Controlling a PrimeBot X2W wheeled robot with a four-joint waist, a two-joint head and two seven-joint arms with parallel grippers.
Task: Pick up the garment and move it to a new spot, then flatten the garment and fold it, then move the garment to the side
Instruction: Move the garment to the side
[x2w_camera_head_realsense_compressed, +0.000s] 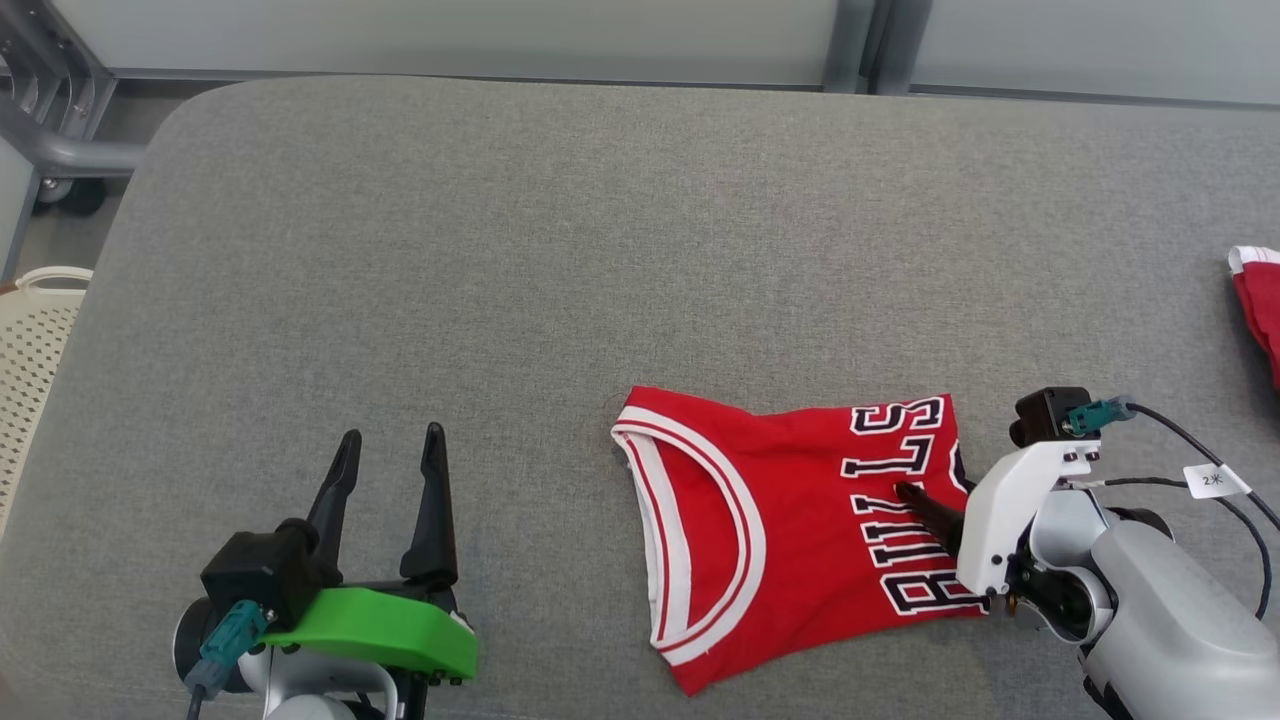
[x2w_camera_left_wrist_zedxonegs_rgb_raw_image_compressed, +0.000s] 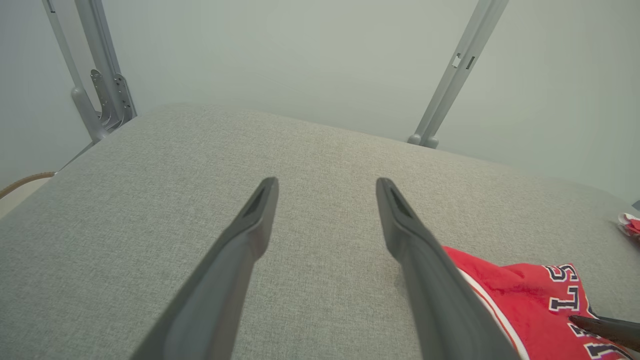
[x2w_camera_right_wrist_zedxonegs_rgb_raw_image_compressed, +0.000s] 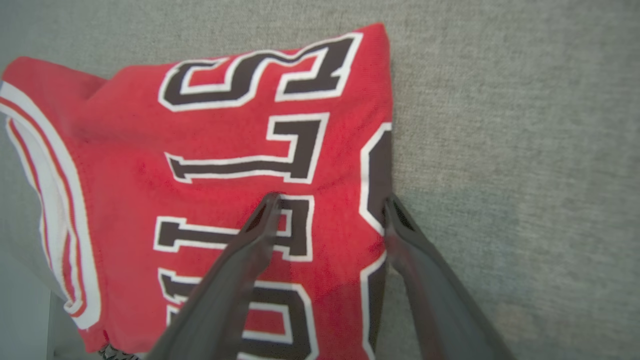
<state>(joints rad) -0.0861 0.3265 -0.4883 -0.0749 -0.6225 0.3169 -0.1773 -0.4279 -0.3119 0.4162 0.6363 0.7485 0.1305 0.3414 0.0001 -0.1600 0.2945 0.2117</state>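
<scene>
The bench (x2w_camera_head_realsense_compressed: 500, 250) carries the folded jersey (x2w_camera_head_realsense_compressed: 790, 520) at its near right. The right tool (x2w_camera_right_wrist_zedxonegs_rgb_raw_image_compressed: 331, 200) stands wide, 1 finger over the lettering and 1 at the jersey's edge. The left tool (x2w_camera_head_realsense_compressed: 392, 435), also wide, hovers well apart. The step looks like moving it aside, so the next move should pinch all layers together.

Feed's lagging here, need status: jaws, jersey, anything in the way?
Left gripper: jaws open, over bare cushion. Right gripper: jaws open, straddling jersey's lettered edge, nothing gripped. Jersey folded, flat. Another red cloth far right, apart.
</scene>
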